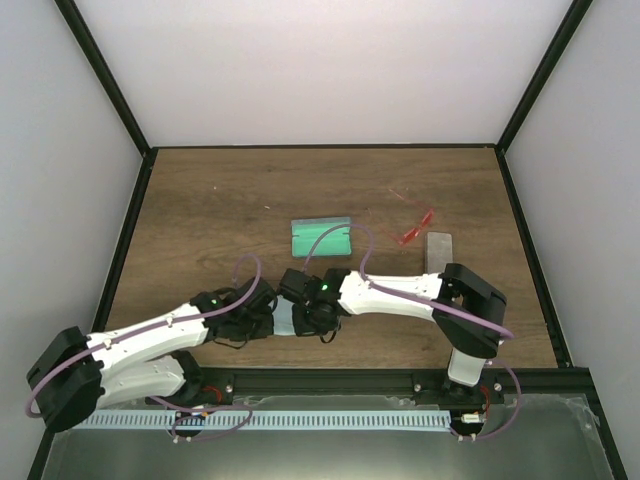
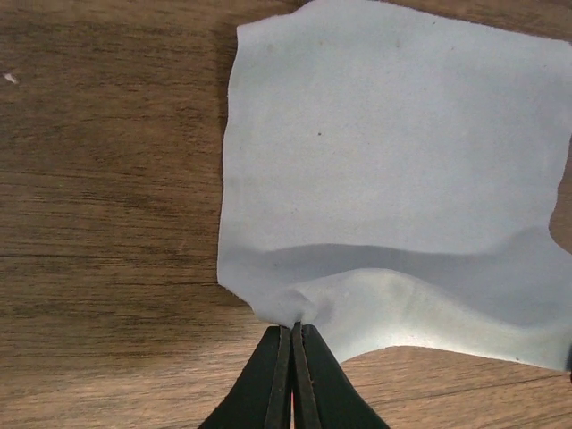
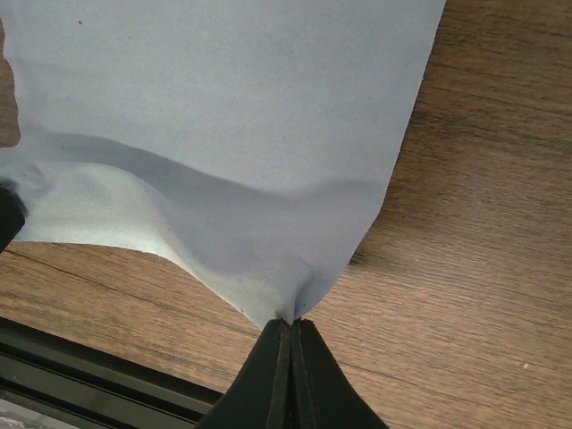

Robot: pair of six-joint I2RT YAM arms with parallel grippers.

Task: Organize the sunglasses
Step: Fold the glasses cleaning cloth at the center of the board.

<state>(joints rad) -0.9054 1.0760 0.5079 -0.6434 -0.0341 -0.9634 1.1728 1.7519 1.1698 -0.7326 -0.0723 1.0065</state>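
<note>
Sunglasses: red pair (image 1: 415,232) lies loose on desk (image 1: 200,220), just beside grey case (image 1: 438,250); pink pair (image 1: 400,194) faint beyond it. Green case (image 1: 320,238) sits open. Your left hand (image 2: 292,326) and right hand (image 3: 290,323) each pinch a cloth (image 2: 393,179) corner. Neither pair looks cased; both left to do.

Your cloth (image 2: 393,179) looks soft, matt and fine-textured, creased along its pinched edge. The worktop (image 2: 107,223) shows streaky brown wood grain, dull-finished. The left tool (image 2: 292,327) and right tool (image 3: 290,322) look like smooth black plastic.
</note>
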